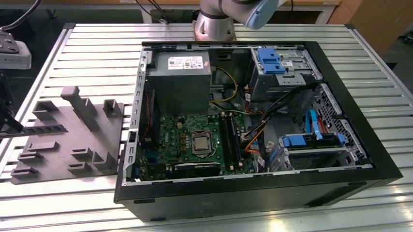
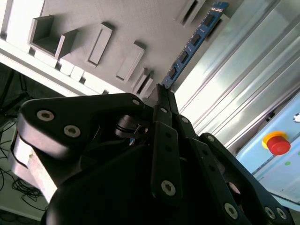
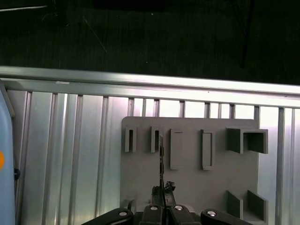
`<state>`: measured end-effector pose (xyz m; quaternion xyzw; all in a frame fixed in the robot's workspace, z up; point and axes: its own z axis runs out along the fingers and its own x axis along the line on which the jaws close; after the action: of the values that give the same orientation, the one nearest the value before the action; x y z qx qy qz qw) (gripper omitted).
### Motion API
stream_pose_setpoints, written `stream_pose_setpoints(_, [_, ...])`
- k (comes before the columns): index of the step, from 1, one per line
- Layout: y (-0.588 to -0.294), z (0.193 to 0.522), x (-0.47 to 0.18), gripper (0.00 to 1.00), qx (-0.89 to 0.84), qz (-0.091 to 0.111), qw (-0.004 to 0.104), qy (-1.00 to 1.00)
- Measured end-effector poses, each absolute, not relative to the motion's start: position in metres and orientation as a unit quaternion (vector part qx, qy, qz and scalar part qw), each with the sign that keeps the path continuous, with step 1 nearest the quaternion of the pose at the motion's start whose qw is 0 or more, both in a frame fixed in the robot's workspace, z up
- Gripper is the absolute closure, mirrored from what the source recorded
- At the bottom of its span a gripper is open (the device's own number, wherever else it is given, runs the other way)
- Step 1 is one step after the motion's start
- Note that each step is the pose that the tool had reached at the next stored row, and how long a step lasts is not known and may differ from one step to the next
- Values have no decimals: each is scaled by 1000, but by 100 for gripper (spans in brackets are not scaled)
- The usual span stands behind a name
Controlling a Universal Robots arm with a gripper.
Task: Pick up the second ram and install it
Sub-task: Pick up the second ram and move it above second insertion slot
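My gripper (image 3: 161,193) is shut on the second ram (image 3: 161,159), a thin dark board that I see edge-on in the first wrist view. It hangs over the grey plastic tray (image 3: 192,187), its far end by the row of narrow slots (image 3: 154,139). In the second wrist view the ram (image 2: 193,42) runs out from the closed fingertips of the gripper (image 2: 162,91), showing small black chips. I cannot tell whether its far end still touches the tray. In the exterior view the tray (image 1: 65,145) lies left of the open computer case (image 1: 258,193).
Inside the case lie the green motherboard (image 1: 177,130) with a square silver chip (image 1: 201,143), long dark memory slots (image 1: 229,137), a grey power supply (image 1: 179,79), blue drive brackets (image 1: 271,60) and loose cables (image 1: 255,137). The ribbed metal table (image 1: 96,53) ends just beyond the tray.
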<state>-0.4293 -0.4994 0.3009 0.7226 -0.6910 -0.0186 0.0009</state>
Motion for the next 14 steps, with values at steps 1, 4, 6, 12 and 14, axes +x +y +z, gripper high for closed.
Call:
stream_pose_setpoints(1, [-499, 302, -429, 89, 723, -19, 1, -691])
stream_pose_setpoints(4, [-499, 304, -429, 89, 723, -19, 1, -691])
stream_pose_setpoints(6, [-499, 305, -429, 89, 723, -19, 1, -691])
stream_pose_setpoints(12, [-499, 309, -429, 89, 723, -19, 1, -691])
stream_pose_setpoints(14, [-499, 310, -429, 89, 723, -19, 1, -691])
